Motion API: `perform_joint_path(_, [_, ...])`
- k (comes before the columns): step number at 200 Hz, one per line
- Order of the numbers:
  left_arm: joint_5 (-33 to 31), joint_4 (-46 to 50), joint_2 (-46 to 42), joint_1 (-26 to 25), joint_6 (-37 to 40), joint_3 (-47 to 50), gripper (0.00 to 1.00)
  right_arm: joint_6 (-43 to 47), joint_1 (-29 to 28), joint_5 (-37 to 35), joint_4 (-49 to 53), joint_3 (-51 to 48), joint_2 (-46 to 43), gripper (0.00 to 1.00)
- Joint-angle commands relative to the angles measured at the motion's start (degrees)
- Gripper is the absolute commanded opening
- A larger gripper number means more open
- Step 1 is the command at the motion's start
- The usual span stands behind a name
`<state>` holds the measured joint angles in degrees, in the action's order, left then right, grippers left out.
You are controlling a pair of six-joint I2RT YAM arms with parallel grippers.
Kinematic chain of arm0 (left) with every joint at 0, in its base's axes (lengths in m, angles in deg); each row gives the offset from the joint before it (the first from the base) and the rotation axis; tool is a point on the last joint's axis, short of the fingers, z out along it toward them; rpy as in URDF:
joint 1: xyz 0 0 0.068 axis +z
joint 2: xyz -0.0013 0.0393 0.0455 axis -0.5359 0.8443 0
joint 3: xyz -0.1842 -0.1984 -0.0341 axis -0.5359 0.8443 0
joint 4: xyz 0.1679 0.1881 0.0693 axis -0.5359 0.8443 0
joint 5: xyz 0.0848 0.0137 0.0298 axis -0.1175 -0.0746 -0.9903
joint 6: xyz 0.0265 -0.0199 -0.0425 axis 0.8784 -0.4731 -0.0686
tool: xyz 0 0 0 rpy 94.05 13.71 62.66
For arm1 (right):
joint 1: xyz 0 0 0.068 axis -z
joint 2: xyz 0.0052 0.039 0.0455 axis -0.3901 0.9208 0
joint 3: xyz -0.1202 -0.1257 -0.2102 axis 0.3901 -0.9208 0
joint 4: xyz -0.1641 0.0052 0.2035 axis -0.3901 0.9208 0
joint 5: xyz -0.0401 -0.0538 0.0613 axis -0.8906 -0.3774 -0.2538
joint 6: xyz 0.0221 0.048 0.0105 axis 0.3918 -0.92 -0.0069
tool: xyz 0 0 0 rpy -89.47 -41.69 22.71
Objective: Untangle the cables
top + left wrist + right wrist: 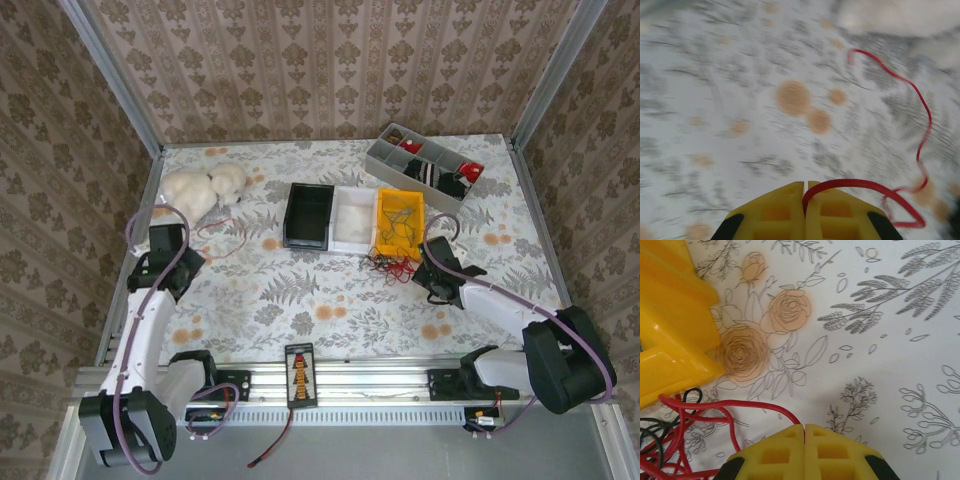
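Cables: thin red-and-black tangle [393, 263]; one separate red cable [860, 183].
Left jaws: pinching red cable.
Right jaws: closed on tangle's red strand.
Bins: three: black bin [305, 241], white bin [352, 243], yellow bin [381, 220].

White links, black joints and lilac hoses on the left arm [145, 330] and right arm [500, 305] flanking the rail [380, 378]; fingers [835, 215] yellow, waffled.
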<state>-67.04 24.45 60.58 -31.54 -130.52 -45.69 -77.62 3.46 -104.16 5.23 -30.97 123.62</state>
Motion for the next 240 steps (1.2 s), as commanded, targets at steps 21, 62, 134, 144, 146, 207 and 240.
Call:
perform_joint_path(21, [13.7, -12.9, -3.2, -4.1, 6.7, -1.5, 0.00, 10.4, -6.4, 7.8, -7.4, 1.0, 3.9, 0.00])
perform_joint_path(62, [18.0, -14.3, -3.6, -6.3, 10.6, -6.5, 0.00, 18.3, -10.0, 15.6, -10.7, 3.8, 6.2, 0.00])
perform_joint_path(134, [16.0, -15.6, 1.4, -18.1, 13.1, -10.3, 0.00, 19.3, -11.0, 17.9, -11.9, 5.4, 6.2, 0.39])
perform_joint_path(144, [15.1, -15.7, 2.4, -19.8, 13.0, -10.5, 0.00, 18.8, -10.9, 15.5, -11.6, 5.2, 4.4, 0.46])
perform_joint_path(146, [14.8, -15.7, 2.6, -20.0, 13.0, -10.6, 0.00, 18.7, -10.9, 15.0, -11.5, 5.1, 4.0, 0.47])
perform_joint_path(207, [1.5, -11.5, 8.0, -28.8, 11.9, -13.8, 0.00, 16.7, -9.3, 0.6, -5.5, 5.7, -6.6, 0.55])
perform_joint_path(240, [-2.4, -7.9, 12.8, -32.9, 15.0, -17.1, 0.00, 15.4, -6.2, 0.8, -5.1, 5.0, -8.3, 0.54])
